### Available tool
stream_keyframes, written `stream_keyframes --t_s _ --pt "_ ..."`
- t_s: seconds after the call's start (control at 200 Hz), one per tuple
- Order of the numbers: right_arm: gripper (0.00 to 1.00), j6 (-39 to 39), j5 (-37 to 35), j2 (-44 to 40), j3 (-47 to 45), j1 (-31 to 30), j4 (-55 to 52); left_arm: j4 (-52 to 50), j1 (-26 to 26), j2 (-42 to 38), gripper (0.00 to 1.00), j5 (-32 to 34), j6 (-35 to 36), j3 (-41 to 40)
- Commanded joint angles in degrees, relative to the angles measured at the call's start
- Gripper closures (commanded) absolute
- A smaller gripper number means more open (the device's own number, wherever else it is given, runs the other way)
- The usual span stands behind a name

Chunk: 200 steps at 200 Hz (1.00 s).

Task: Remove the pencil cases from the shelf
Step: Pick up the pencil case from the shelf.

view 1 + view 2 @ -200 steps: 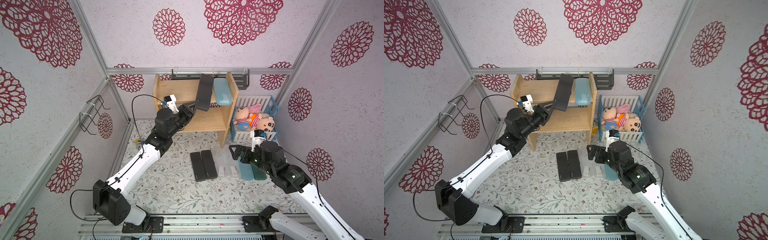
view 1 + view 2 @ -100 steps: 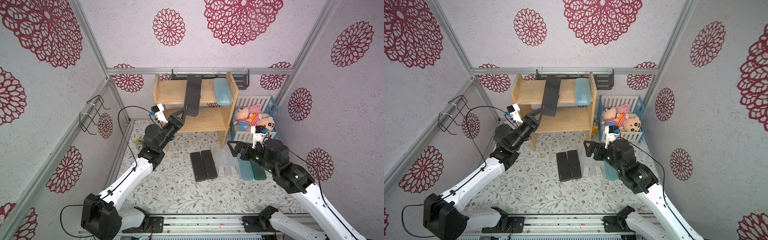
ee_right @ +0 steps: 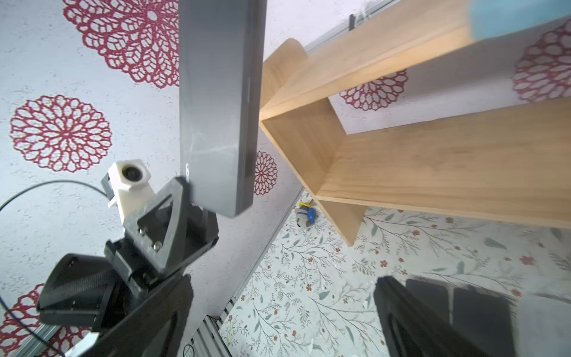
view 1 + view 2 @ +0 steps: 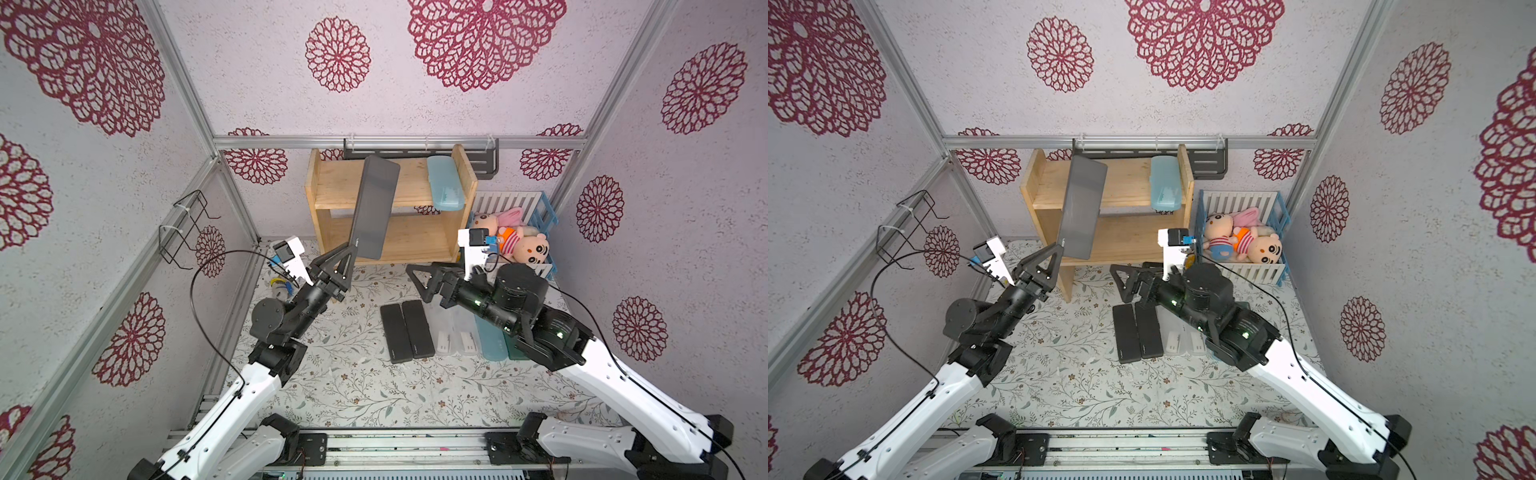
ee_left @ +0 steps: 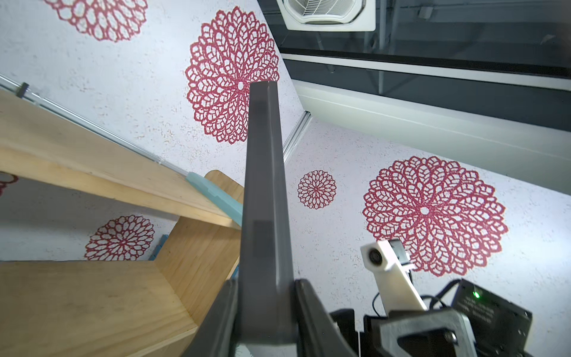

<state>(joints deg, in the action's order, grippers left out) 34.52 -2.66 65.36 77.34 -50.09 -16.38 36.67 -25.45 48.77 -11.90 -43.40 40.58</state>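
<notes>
Presently, the tabletop (image 4: 353,386) is found to carry a row of six cases (image 4: 406,330), and the wooden shelf (image 4: 336,187) one only. Over the last second the left arm has been drawn back from the upper tier. The left gripper (image 4: 350,253) is seen with fingers pinching the lower end of a dark grey case (image 4: 374,208), held end-up clear of the shelf. The right gripper (image 4: 422,282) is held high above the table, fingers spread wide, nothing between them. The light blue case (image 4: 444,185) is left on the upper tier against the right side panel, and is judged the last to be removed.
</notes>
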Motion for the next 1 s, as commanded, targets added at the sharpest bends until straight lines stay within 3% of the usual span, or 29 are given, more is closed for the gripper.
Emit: stream_keyframes --t_s 0.0,0.225,0.525,0.77,0.866,0.996 --pt "0.01 -0.56 -2.00 2.33 3.23 -2.44 8.94 -2.77 -0.39 -8.52 1.00 2.67 10.10 -5.38" --pt "0.01 -1.05 -3.06 11.73 9.60 -7.54 13.17 -14.27 -0.64 -23.29 1.00 7.18 16.85 -11.22" --pt "0.01 -1.48 -4.63 24.51 22.90 -11.20 7.60 -21.71 -0.68 -34.71 1.00 8.64 15.96 -16.42" --pt "0.02 -0.82 -4.47 31.38 30.11 -11.71 2.48 -28.66 -0.71 -40.28 1.00 9.78 17.29 -15.69" --pt "0.07 -0.38 -4.46 32.27 30.41 -11.79 2.24 -30.11 -0.66 -41.40 1.00 10.10 17.47 -15.55" --pt "0.27 -0.13 -5.45 32.37 30.06 -11.88 1.70 -32.49 -0.62 -42.22 1.00 11.07 17.78 -15.20"
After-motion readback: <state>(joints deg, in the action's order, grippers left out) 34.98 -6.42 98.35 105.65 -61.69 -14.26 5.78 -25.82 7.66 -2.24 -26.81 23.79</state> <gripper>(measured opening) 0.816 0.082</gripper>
